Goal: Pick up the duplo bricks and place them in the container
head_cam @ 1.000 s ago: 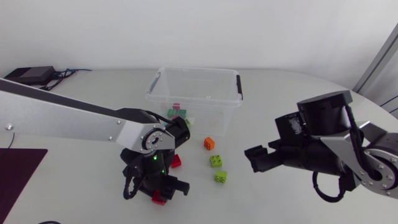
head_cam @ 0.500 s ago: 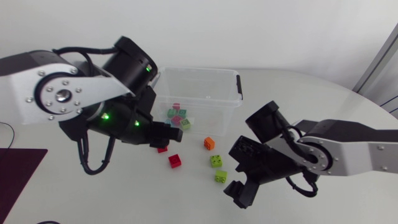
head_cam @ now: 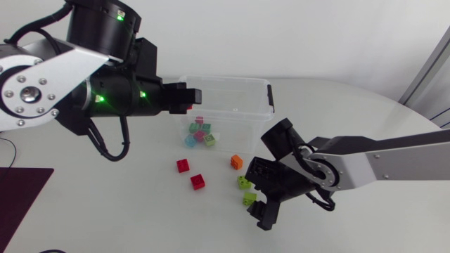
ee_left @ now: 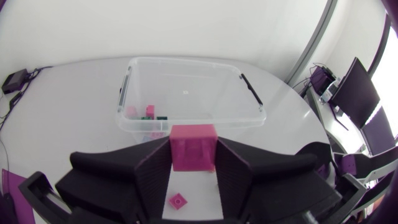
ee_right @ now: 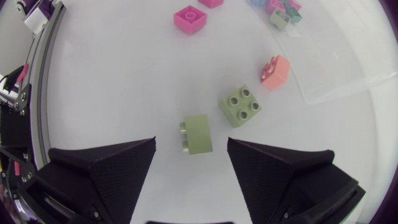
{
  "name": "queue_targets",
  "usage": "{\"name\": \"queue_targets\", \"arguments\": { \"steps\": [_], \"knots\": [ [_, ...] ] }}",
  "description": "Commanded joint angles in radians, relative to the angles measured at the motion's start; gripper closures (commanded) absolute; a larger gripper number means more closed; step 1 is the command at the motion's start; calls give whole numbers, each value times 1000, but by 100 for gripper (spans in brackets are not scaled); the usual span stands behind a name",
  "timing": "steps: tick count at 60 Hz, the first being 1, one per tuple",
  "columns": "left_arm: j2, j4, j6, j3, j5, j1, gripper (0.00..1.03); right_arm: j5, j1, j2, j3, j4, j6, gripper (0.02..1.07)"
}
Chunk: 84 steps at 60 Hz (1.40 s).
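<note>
Near the worktop's far edge, the left tool (ee_left: 193, 154) is clamped on a red brick (ee_left: 194, 142), with the container (ee_left: 186, 60) straight ahead; nearer the front, the right tool (ee_right: 191, 146) hangs wide open, a green brick (ee_right: 196, 134) directly between its fingers

The white table (head_cam: 105, 211) bears a clear container (head_cam: 232, 125) toward its far side, and in front of that, each apart from the others, a red brick (head_cam: 183, 165), a second red brick (head_cam: 198, 182), an orange brick (head_cam: 236, 161), a green brick (head_cam: 244, 183) and a second green brick (head_cam: 249, 199), with a dark mat (head_cam: 21, 197) at the near left edge.
</note>
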Motion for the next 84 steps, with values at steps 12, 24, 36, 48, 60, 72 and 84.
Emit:
{"name": "queue_targets", "arguments": {
  "steps": [12,24,36,48,60,72,84],
  "knots": [
    [37,146,28,-37,-36,40,78,7,-3,91,40,27,-58,60],
    [100,222,44,-25,-56,60,78,2,-5,94,32,25,-71,87],
    [242,238,52,60,-58,89,77,-2,-2,-27,17,-33,-42,93],
    [388,238,81,179,-62,112,75,-1,9,-231,35,-165,-3,94],
    [491,199,143,267,-62,123,23,4,1,-340,89,-254,29,94],
    [440,100,221,310,-71,121,5,10,-74,-374,229,-272,96,94],
    [212,-43,359,207,-67,112,6,51,-109,-314,339,-210,181,94]
  ]
}}
